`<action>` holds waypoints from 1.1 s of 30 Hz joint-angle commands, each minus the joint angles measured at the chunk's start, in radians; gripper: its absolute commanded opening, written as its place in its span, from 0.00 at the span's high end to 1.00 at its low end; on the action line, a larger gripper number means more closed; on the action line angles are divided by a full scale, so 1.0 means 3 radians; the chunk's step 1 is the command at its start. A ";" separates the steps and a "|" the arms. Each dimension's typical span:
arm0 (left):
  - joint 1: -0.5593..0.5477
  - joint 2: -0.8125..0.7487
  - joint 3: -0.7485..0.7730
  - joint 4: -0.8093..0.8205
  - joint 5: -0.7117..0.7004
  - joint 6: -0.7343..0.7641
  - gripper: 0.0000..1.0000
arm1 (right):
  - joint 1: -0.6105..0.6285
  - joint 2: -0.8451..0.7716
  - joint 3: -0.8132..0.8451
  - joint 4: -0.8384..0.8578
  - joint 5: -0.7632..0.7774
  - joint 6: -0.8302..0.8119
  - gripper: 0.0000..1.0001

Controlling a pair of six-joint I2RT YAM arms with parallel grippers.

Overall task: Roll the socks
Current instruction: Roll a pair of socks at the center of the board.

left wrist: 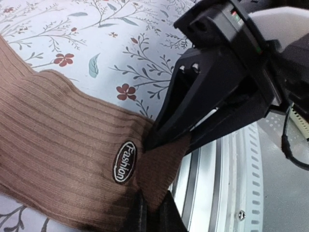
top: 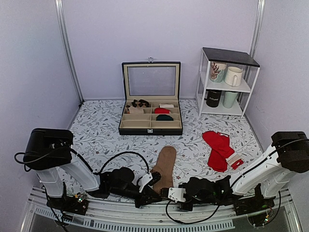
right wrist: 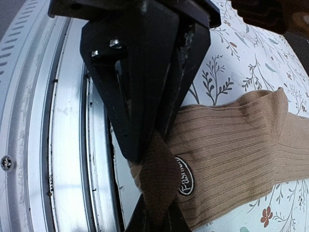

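The tan-brown ribbed socks (top: 165,164) lie flat and long on the floral table, with the cuff end toward the near edge. An oval "Fashion" label (left wrist: 124,162) sits by the cuff. Both grippers meet at that cuff. My left gripper (left wrist: 150,210) is shut on a lifted corner of the cuff. My right gripper (right wrist: 157,220) is shut on the same bunched fold, coming from the opposite side. In each wrist view the other arm's black fingers pinch the fabric just above my own. The cuff edge is pulled up slightly, and the remainder of the socks (right wrist: 241,145) stays flat.
A black compartment box (top: 150,126) with its lid open stands behind, holding small rolls. Red socks (top: 219,150) with a white tag lie to the right. A white shelf (top: 226,84) with mugs stands at the back right. The metal rail (left wrist: 231,183) runs right under the grippers.
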 commanded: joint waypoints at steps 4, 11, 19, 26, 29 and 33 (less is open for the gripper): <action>-0.0058 -0.0243 -0.0166 -0.1065 -0.0544 0.0141 0.52 | -0.0057 0.0221 0.0014 -0.0102 -0.0418 0.0744 0.95; -0.0296 -0.1372 -0.0317 -0.1095 -0.1221 0.0894 0.26 | -0.0379 0.0372 0.0004 -0.0099 -0.1294 0.1426 0.94; -0.0353 -0.1129 -0.0343 -0.0760 -0.1062 0.1126 0.41 | -0.0850 0.0761 0.0059 -0.0181 -0.2339 0.2083 0.93; -0.0379 -0.0893 -0.0417 -0.0470 -0.1019 0.1125 0.43 | -0.0988 0.1027 0.0047 -0.0180 -0.2524 0.2306 0.93; -0.0377 -0.0826 -0.0403 -0.0435 -0.1020 0.1159 0.43 | -0.0995 0.1113 0.0057 -0.0142 -0.2560 0.2329 0.93; -0.0376 -0.0768 -0.0382 -0.0386 -0.1044 0.1175 0.42 | -0.0996 0.1134 0.0070 -0.0149 -0.2556 0.2330 0.93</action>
